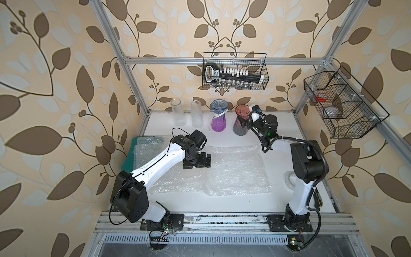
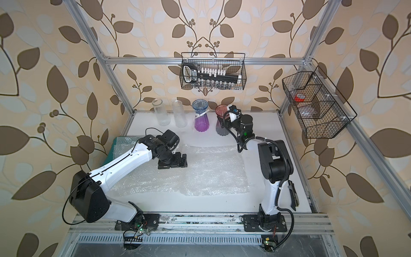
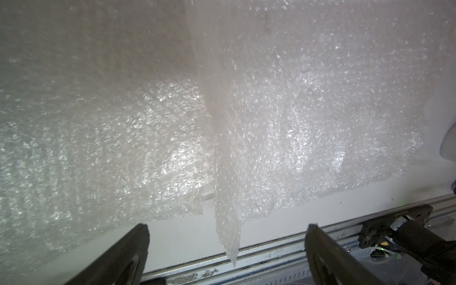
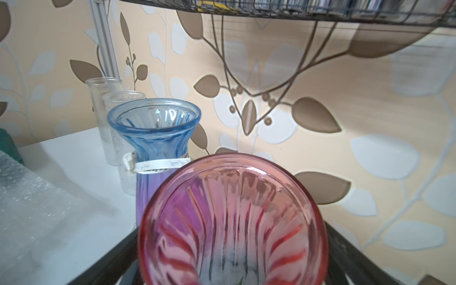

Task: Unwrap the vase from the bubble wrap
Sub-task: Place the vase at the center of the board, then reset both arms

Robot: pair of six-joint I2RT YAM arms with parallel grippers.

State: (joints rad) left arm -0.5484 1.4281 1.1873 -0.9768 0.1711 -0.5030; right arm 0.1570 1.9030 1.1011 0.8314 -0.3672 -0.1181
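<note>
The bubble wrap lies spread flat over the middle of the white table. My left gripper hovers over its left part, open. In the left wrist view a narrow fold of the bubble wrap runs between the spread fingers of my left gripper, touching neither. The vase, ribbed red glass fading to grey, stands bare at the back. My right gripper is open, with a finger on each side of the vase.
Left of the red vase stand a blue-purple vase and two clear glass cylinders. A green pad with more wrap lies at the left edge. Wire baskets hang on the back and right.
</note>
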